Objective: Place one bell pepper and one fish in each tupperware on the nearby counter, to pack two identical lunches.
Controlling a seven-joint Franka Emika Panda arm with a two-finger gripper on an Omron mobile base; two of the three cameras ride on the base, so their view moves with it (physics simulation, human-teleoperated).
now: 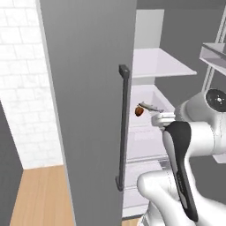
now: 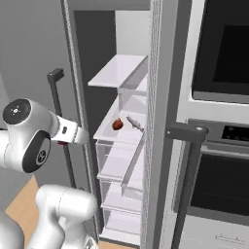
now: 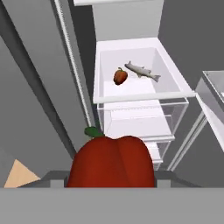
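Note:
A red bell pepper [image 3: 111, 162] with a green stem sits between my fingertips at the bottom of the hand view, and my gripper [image 3: 109, 179] is shut on it. The hand hovers outside the open fridge, in front of and above a white shelf tray [image 3: 144, 97]. On that tray lie a second red bell pepper [image 3: 120, 76] [image 1: 139, 111] [image 2: 117, 124] and a silver-grey fish [image 3: 142, 71] [image 1: 150, 107] [image 2: 135, 123], side by side. The tupperware and the counter are out of view.
The open grey fridge door [image 1: 88, 110] with its dark vertical handle [image 1: 122, 128] stands close on the left. Clear drawers [image 2: 119, 170] sit under the tray and a glass shelf [image 2: 119, 70] above it. A built-in oven [image 2: 219, 48] stands to the right.

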